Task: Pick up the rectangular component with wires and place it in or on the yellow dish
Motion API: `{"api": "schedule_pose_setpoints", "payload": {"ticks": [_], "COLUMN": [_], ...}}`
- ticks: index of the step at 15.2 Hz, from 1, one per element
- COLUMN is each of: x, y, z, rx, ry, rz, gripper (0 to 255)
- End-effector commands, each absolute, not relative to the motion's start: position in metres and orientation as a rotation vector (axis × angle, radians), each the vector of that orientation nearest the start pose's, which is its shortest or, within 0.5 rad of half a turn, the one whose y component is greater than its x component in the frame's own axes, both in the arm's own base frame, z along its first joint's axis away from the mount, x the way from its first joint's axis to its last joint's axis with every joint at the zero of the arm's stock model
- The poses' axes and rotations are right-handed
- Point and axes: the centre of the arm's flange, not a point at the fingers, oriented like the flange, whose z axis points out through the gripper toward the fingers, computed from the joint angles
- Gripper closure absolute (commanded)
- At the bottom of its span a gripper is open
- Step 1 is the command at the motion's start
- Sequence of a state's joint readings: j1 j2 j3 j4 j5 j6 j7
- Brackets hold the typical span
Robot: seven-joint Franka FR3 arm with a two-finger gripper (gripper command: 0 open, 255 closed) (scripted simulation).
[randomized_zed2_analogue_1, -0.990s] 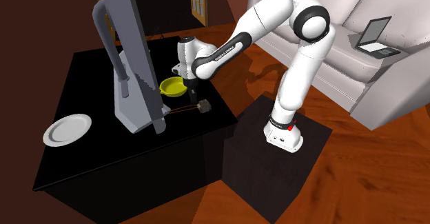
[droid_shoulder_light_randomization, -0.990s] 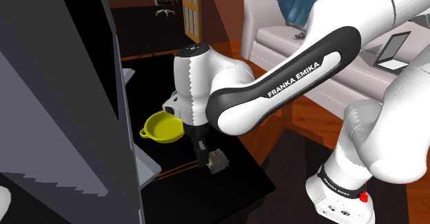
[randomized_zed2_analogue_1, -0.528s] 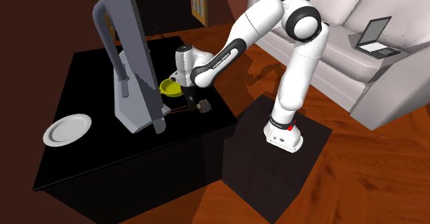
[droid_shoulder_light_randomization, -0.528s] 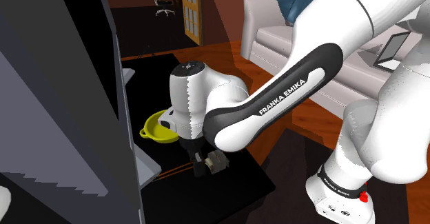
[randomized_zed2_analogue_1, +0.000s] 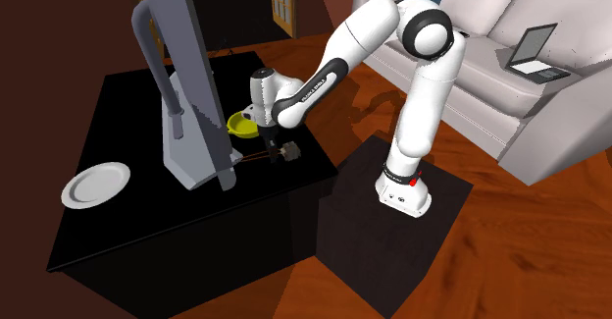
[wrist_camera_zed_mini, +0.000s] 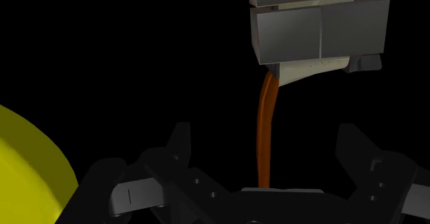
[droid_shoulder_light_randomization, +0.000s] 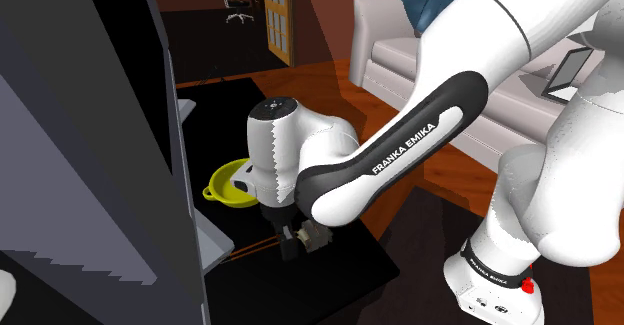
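The rectangular component (wrist_camera_zed_mini: 320,23) is a grey block with a pale underside, and an orange wire (wrist_camera_zed_mini: 265,133) runs from it back between my fingers. My gripper (wrist_camera_zed_mini: 267,147) is open, its fingers standing wide on either side of the wire and touching nothing. The block lies just beyond the fingertips. In the shoulder view the gripper (droid_shoulder_light_randomization: 290,241) is low over the black table, next to the component (droid_shoulder_light_randomization: 315,235). The yellow dish (droid_shoulder_light_randomization: 225,188) sits close behind the hand. In the second exterior view the dish (randomized_zed2_analogue_1: 241,124) is just up-left of the component (randomized_zed2_analogue_1: 290,151).
A tall grey slab on a stand (randomized_zed2_analogue_1: 186,81) rises close to the dish on the black table (randomized_zed2_analogue_1: 127,229). A white plate (randomized_zed2_analogue_1: 95,184) lies at the table's left. A sofa with a laptop (randomized_zed2_analogue_1: 535,52) stands behind the arm.
The arm has sunk and shifted slightly to the shoulder view's left, bringing the hand lower beside the component. The fingers stayed open.
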State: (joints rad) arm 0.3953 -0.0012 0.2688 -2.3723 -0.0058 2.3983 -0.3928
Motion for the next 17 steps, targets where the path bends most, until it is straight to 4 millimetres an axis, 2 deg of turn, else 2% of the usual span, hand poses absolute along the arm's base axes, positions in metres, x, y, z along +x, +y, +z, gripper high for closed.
{"api": "schedule_pose_setpoints", "payload": {"ticks": [1, 2, 11, 17], "x": [0.393, 0.393, 0.393, 0.393], "y": [0.308, 0.308, 0.308, 0.308], "z": [0.326, 0.326, 0.326, 0.358], "rx": [-2.710, -2.710, -2.710, -2.710], "ry": [-1.590, -1.590, -1.590, -1.590], "rz": [-0.043, -0.043, -0.043, -0.043], "gripper": [0, 255, 255, 255]}}
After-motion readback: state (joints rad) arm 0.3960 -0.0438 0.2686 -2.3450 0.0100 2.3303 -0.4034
